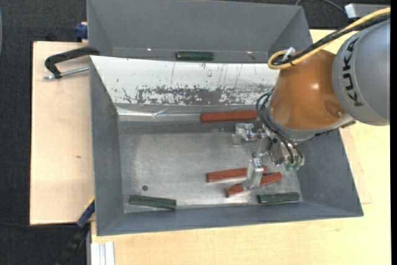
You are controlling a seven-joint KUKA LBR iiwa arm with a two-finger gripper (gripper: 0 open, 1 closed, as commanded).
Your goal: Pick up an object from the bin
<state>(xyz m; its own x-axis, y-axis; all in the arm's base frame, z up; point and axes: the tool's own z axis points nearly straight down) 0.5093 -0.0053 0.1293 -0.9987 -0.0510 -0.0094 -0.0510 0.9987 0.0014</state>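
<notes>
My gripper (255,175) hangs low in the right front part of the bin, its metal fingers down among some red sticks. A long red stick (227,176) lies just left of the fingers. A short red piece (234,190) lies right below them, and another red piece (271,179) pokes out to their right. A dark green stick (278,198) rests by the front wall, just right of the gripper. Whether any stick sits between the fingers cannot be made out.
A dark green stick (228,115) lies along the back wall. Another dark green stick (152,202) lies in the front left corner. The arm's orange cover hangs over the bin's right side.
</notes>
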